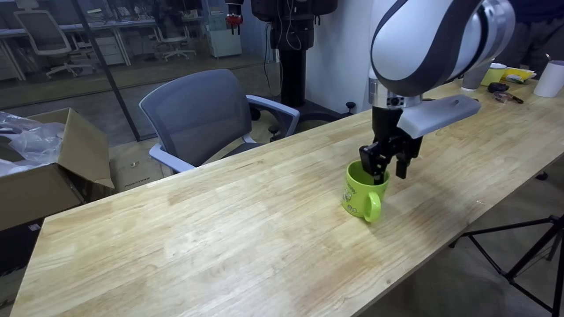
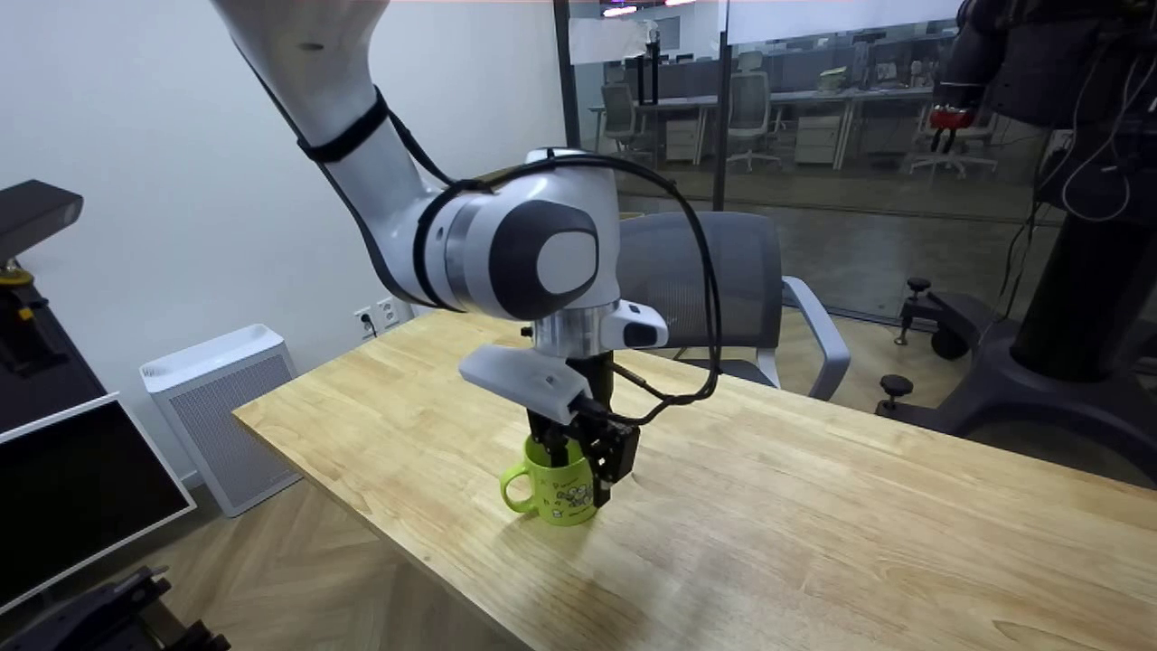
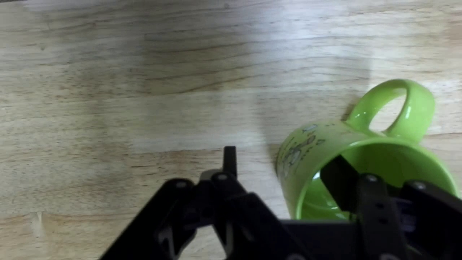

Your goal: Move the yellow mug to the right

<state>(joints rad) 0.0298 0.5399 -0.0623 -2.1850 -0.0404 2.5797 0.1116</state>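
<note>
The yellow mug, lime-green with a loop handle and a printed side, stands upright on the wooden table in both exterior views point(image 1: 356, 193) point(image 2: 559, 495). It also shows at the right of the wrist view point(image 3: 317, 144). My gripper point(image 1: 390, 175) is open, with one finger inside the mug's mouth and the other outside, so the mug's wall is between them. The gripper shows the same way in an exterior view point(image 2: 580, 477) and in the wrist view point(image 3: 283, 169), where a gap separates the outer finger from the wall. The inner fingertip's contact cannot be told.
The wooden table point(image 1: 211, 246) has its edge near the mug's handle side. A grey chair point(image 1: 198, 119) stands against the far long edge. A yellow packet point(image 1: 517, 75), a white cylinder point(image 1: 551, 79) and small dark items lie at the table's far end, behind the arm.
</note>
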